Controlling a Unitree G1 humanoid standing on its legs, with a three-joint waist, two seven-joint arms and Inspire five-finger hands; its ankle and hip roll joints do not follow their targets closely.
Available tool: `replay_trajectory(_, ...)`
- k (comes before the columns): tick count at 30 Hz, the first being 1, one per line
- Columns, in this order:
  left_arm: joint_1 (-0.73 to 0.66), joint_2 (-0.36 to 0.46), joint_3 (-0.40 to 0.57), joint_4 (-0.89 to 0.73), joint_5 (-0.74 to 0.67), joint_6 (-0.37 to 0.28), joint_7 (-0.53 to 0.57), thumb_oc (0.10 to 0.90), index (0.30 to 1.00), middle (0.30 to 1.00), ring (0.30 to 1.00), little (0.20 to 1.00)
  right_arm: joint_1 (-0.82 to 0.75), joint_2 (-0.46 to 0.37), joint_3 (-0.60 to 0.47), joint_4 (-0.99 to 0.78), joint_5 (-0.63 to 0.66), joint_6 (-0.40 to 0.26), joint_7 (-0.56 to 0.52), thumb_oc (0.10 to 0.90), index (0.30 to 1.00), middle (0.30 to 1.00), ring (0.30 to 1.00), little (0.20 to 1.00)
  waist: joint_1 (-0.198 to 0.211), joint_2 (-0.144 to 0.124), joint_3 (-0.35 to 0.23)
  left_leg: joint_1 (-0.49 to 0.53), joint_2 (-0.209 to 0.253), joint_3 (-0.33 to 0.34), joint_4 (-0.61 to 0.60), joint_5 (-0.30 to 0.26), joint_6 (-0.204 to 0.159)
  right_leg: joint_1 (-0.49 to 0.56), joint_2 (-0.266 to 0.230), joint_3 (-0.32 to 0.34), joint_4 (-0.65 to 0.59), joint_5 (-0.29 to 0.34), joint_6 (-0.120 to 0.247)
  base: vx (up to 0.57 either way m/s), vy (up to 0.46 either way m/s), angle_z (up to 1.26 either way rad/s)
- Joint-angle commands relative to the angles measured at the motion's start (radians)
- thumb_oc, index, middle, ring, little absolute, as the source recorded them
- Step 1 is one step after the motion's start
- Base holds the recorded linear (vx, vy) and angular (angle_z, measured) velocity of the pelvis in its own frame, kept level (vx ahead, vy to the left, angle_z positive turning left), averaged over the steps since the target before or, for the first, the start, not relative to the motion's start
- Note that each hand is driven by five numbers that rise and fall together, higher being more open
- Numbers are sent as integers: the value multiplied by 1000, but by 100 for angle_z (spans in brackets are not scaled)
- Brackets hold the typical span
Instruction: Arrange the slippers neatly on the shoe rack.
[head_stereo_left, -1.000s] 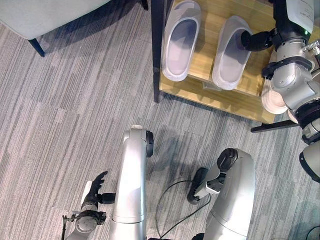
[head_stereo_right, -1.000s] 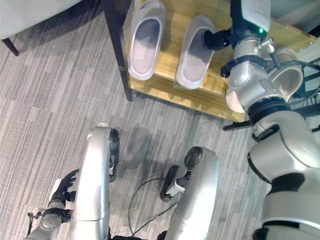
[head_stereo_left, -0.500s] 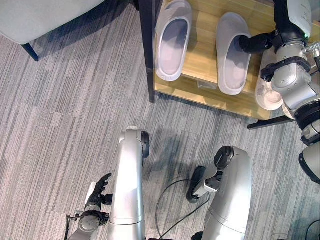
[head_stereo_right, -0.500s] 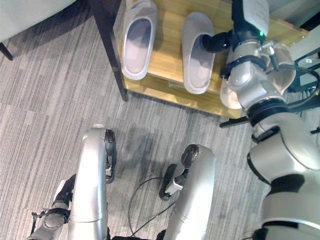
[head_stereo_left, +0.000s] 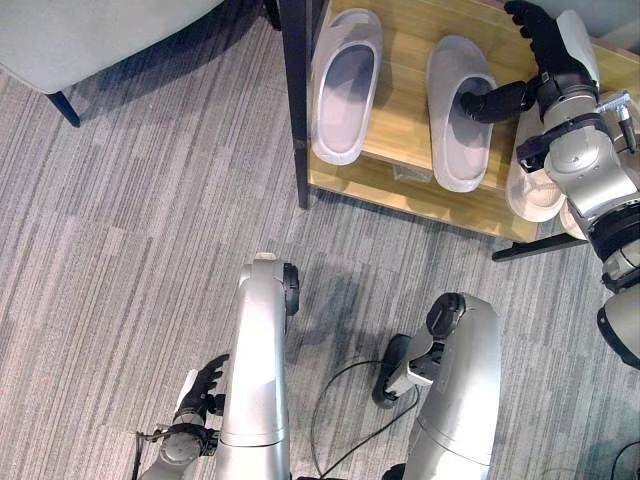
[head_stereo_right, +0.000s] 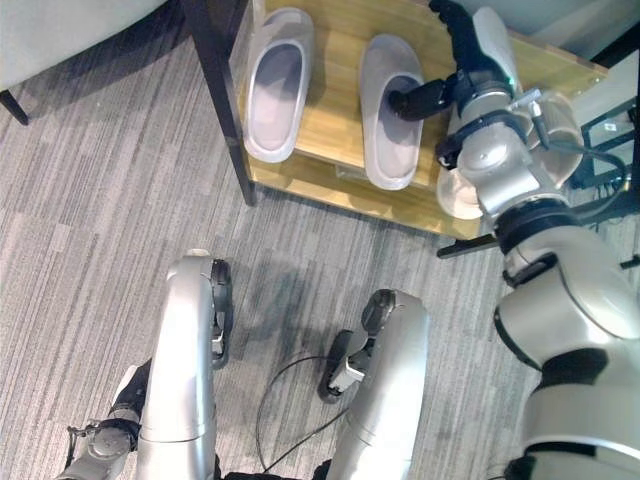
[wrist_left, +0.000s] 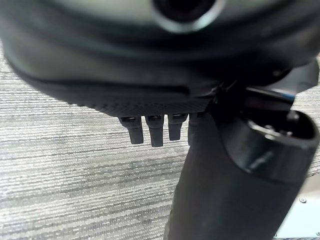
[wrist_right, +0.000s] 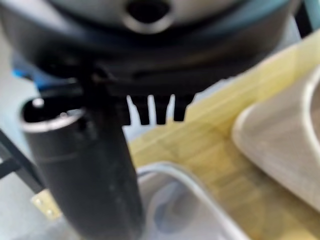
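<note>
The right hand (head_stereo_left: 545, 55) has opened, fingers now spread with its thumb inside the middle slipper (head_stereo_left: 457, 112), which has turned askew on the shoe rack (head_stereo_left: 405, 110) beside its mate (head_stereo_left: 345, 85), so placement looks unfinished.

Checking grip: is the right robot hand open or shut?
Open: right robot hand fingers straight, thumb in the middle slipper.

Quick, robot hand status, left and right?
Left robot hand: open, empty, low over the carpet.
Right robot hand: open, fingers straight over the rack, thumb on the middle slipper.
</note>
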Motion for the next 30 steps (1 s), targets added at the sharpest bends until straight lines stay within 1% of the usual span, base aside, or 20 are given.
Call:
replay_trajectory(1,20,-21,-58,16,-17,-5,-10,800,900,900,900,900,-119,-91,-19,-48,93,-56,-5,800,900,900,900,900,27,1,-1,113,-2,-63,17,-260,81,-6,10,102,-50,2,-129,0,0,0)
replay_trajectory(4,17,-29,-58,11,-9,-10,-1,800,900,900,900,900,-92,-121,-20,-137,111,-83,-3,800,900,900,900,900,23,-3,-1,113,-1,-62,18,-259,80,-6,11,103,-49,3,-128,0,0,0)
replay_trajectory(5,23,-29,-55,-26,-8,-16,2,800,900,900,900,900,-56,-158,-44,-224,149,-113,-5,800,900,900,900,900,16,-5,-1,113,0,-60,17,-259,80,-6,10,105,-50,4,-128,0,0,0)
replay_trajectory(6,26,-26,-53,-44,-10,-19,2,800,900,900,900,900,-41,-167,-59,-245,162,-122,-10,800,900,900,900,900,14,-5,-1,113,0,-59,16,-258,80,-6,9,105,-50,4,-127,0,0,0)
replay_trajectory(7,26,-24,-54,-45,-11,-18,2,800,900,900,900,900,-36,-168,-63,-248,161,-122,-11,800,900,900,900,900,15,-6,-1,113,0,-59,16,-258,80,-6,10,105,-50,4,-127,0,0,0)
replay_trajectory(10,24,-19,-56,-79,-11,-26,5,800,900,900,900,900,4,-184,-109,-297,195,-149,-20,800,900,900,900,900,11,-5,-1,113,-1,-57,20,-257,81,-6,12,104,-49,5,-126,0,0,0)
replay_trajectory(12,25,-18,-56,-80,-11,-26,5,800,900,900,900,900,6,-185,-111,-298,195,-149,-20,800,900,900,900,900,12,-6,-1,113,-1,-57,20,-257,80,-6,12,104,-49,5,-126,0,0,0)
replay_trajectory(13,21,-16,-56,-94,-11,-27,6,800,900,900,900,900,28,-188,-130,-315,235,-158,-4,800,900,900,900,900,9,-4,-1,113,-1,-56,23,-258,81,-6,13,105,-48,5,-126,0,0,0)
replay_trajectory(14,20,-16,-56,-96,-10,-26,8,800,900,900,900,900,36,-189,-135,-325,244,-160,-3,800,900,900,900,900,9,-3,-1,113,-1,-57,24,-257,81,-6,13,105,-47,5,-126,0,0,0)
replay_trajectory(16,18,-22,-51,-94,-13,-28,13,800,900,900,900,900,54,-198,-146,-356,239,-166,-14,800,900,900,900,900,4,-3,-1,113,-1,-57,25,-257,82,-6,12,107,-43,2,-126,0,0,0)
replay_trajectory(18,20,-32,-47,-85,-11,-28,22,800,900,900,900,900,84,-207,-186,-397,222,-185,-52,800,900,900,900,900,-2,-4,-1,113,-1,-55,24,-257,83,-6,12,108,-41,1,-126,-3,9,-2)
replay_trajectory(19,20,-30,-48,-85,-11,-28,22,800,900,900,900,900,91,-207,-193,-401,219,-184,-55,800,900,900,900,900,-1,-5,-1,113,-1,-55,25,-257,83,-6,12,108,-41,1,-126,0,0,0)
replay_trajectory(20,19,-40,-40,-74,-9,-27,28,800,900,900,900,900,113,-208,-222,-425,183,-197,-90,800,900,900,900,900,-7,-6,-1,113,0,-52,24,-258,84,-6,13,110,-41,1,-126,0,0,0)
replay_trajectory(21,22,-58,-31,-52,2,-23,40,800,900,900,900,900,179,-204,-302,-478,121,-213,-142,800,900,900,900,900,-16,-10,-1,113,-1,-49,22,-259,87,-6,15,114,-41,0,-125,0,0,0)
replay_trajectory(23,22,-54,-33,-52,3,-24,41,800,900,900,900,900,192,-205,-315,-486,115,-211,-146,800,900,900,900,900,-12,-12,-1,113,-1,-49,22,-259,87,-6,15,114,-40,1,-124,0,0,0)
replay_trajectory(24,20,-73,-21,-32,21,-21,54,800,900,900,900,900,287,-185,-439,-556,38,-230,-220,800,900,900,900,900,-22,-12,-1,113,-3,-41,26,-261,90,-6,16,116,-37,-2,-124,0,0,0)
replay_trajectory(26,19,-78,-16,-23,28,-20,58,800,900,900,900,900,310,-178,-471,-575,8,-231,-245,800,900,900,900,900,-24,-12,-1,113,-3,-39,27,-262,91,-6,17,116,-36,-3,-124,0,0,0)
replay_trajectory(27,19,-84,-12,-17,36,-20,67,800,900,900,900,900,344,-162,-513,-607,-4,-239,-263,800,900,900,900,900,-27,-13,-1,113,-4,-37,28,-262,91,-6,19,116,-33,-4,-123,0,0,0)
replay_trajectory(30,15,-95,-2,-9,46,-16,77,800,900,900,900,900,419,-124,-594,-676,-28,-251,-291,800,900,900,900,900,-30,-13,-1,113,-8,-34,31,-262,92,-6,20,116,-29,-7,-125,0,0,0)
